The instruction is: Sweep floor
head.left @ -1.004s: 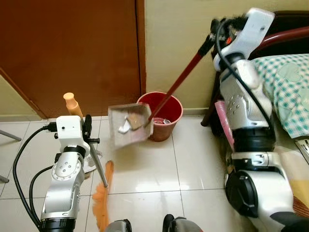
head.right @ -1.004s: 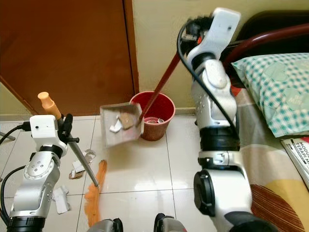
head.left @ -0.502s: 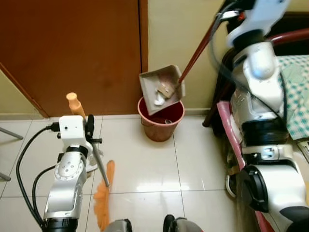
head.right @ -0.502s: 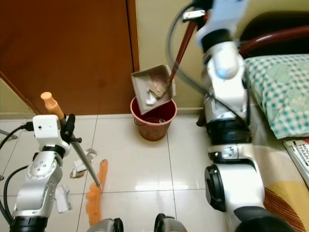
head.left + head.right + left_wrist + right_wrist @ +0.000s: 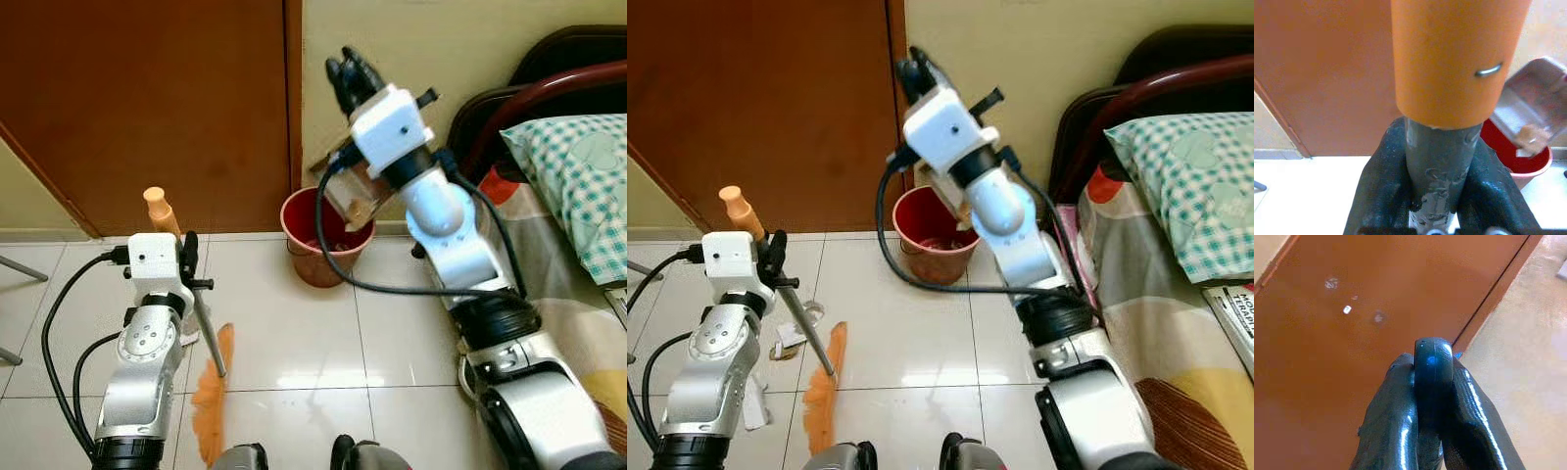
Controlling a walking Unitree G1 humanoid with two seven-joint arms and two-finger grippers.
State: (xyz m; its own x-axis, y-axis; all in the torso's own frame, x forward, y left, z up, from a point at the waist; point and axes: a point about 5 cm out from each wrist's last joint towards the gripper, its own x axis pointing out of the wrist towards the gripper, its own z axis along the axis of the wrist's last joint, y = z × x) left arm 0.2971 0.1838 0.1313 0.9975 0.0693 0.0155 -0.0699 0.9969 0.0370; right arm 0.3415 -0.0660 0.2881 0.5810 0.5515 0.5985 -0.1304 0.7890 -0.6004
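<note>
Scraps now slide from the grey metal dustpan (image 5: 1533,105), tipped since a moment ago by the right gripper (image 5: 1432,396) clamped on its handle, into the round red plastic bin (image 5: 323,235) at 12 o'clock, while the left gripper (image 5: 1437,196) squeezes the orange-tipped grey broom (image 5: 794,304) at 9 o'clock, with more litter left to sweep.

Brown wooden door (image 5: 147,98) closed, set in a cream wall (image 5: 411,49). Floor of glossy white tiles (image 5: 294,343) with dark grout lines. At the right, a bed with a dark curved headboard (image 5: 558,69), a green-and-white checked pillow (image 5: 578,166), and a patterned sheet (image 5: 1161,323) in cream, orange and brown. A printed booklet (image 5: 1234,304) lies on the bed near the pillow's lower edge. A thin grey leg (image 5: 20,269) of some furniture enters at the far left.
</note>
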